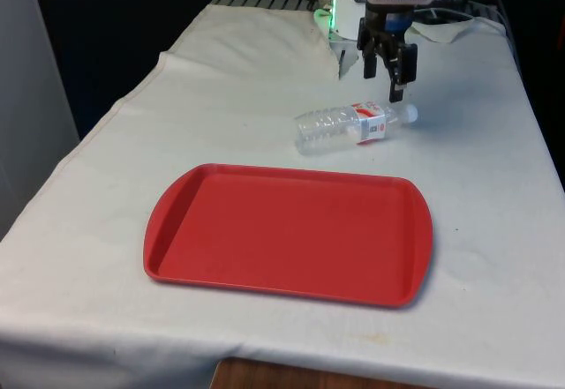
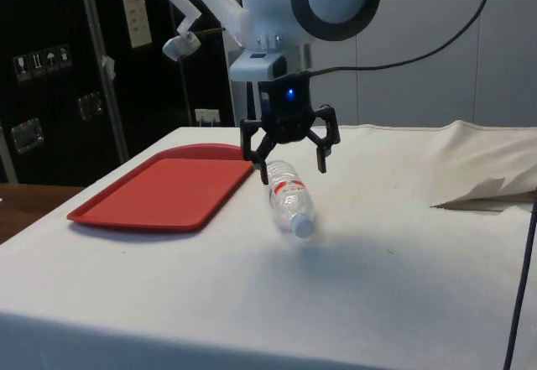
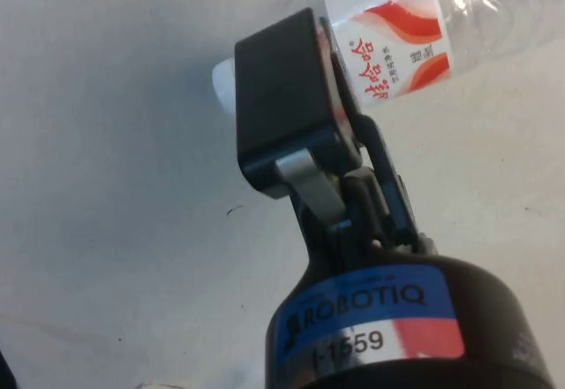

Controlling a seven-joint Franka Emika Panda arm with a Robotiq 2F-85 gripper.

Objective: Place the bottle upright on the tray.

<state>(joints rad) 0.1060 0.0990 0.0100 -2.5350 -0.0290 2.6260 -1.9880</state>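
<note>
White robot arm [image 2: 252, 18] with a dark grey ring around one rounded joint and a black cable trailing off. Its black two-finger gripper [image 2: 289, 150] carries a blue and red label reading ROBOTIQ.

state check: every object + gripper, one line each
bottle: lying on its side on the cloth, cap on, off the tray
tray: flat on the table, nothing on it
gripper: open, above the bottle, holding nothing
</note>
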